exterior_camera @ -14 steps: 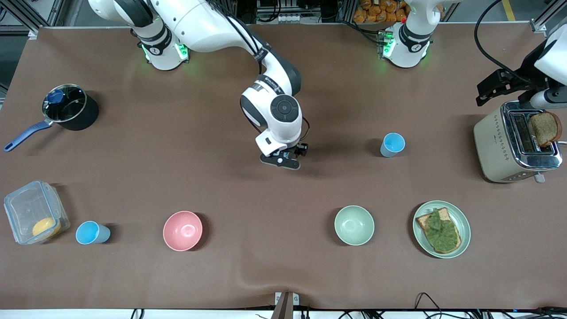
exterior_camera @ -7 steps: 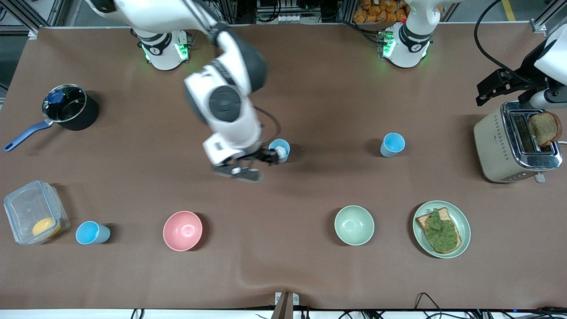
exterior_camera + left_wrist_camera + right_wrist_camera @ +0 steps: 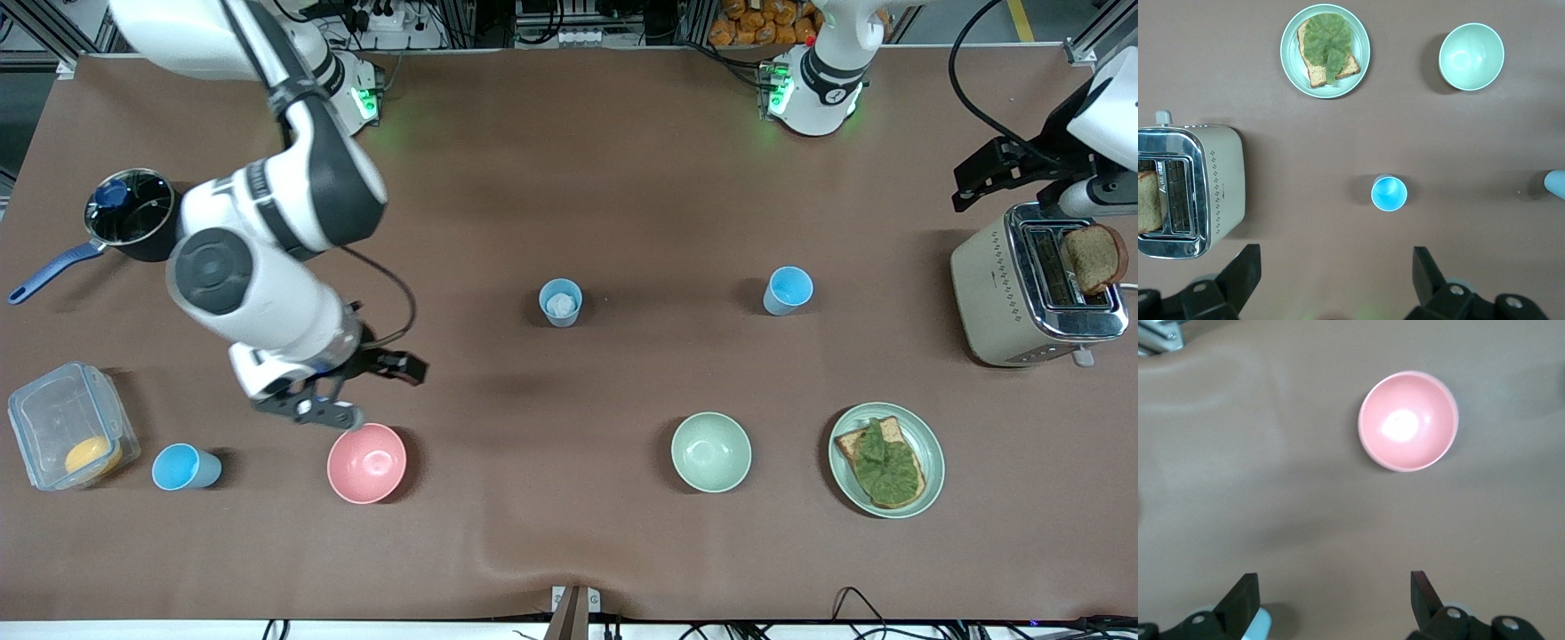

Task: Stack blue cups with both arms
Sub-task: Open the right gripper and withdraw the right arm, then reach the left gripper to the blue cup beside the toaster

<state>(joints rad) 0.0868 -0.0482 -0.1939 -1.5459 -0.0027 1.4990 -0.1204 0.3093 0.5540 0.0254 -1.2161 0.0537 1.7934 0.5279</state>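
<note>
Front view: I have three blue cups upright on the table [image 3: 569, 116], none stacked. Middle cup [image 3: 560, 302] stands mid-table with something white inside it. Second cup [image 3: 788, 290] stands toward the left arm's end, level with the middle one. Third cup [image 3: 184, 467] is nearer the front camera at the right arm's end, just beside the clear lidded container [image 3: 71, 425] and apart from the pink bowl [image 3: 366, 462].

Right gripper [image 3: 356, 389] is up in the air over bare table just next to the pink bowl. Right wrist view: jaws spread wide, nothing between them, pink bowl [image 3: 1408, 420] below.

Left gripper [image 3: 1335, 277] hangs high at the left arm's end. Left wrist view: jaws wide open and empty, over the table near the second cup [image 3: 1389, 193], with the toaster [image 3: 1191, 190], the toast plate [image 3: 1325, 51] and the pale green bowl [image 3: 1471, 56] also in sight.

Front view also shows the saucepan [image 3: 138, 213] near the right arm's base, and the toaster [image 3: 1036, 284] holding a slice of bread.
</note>
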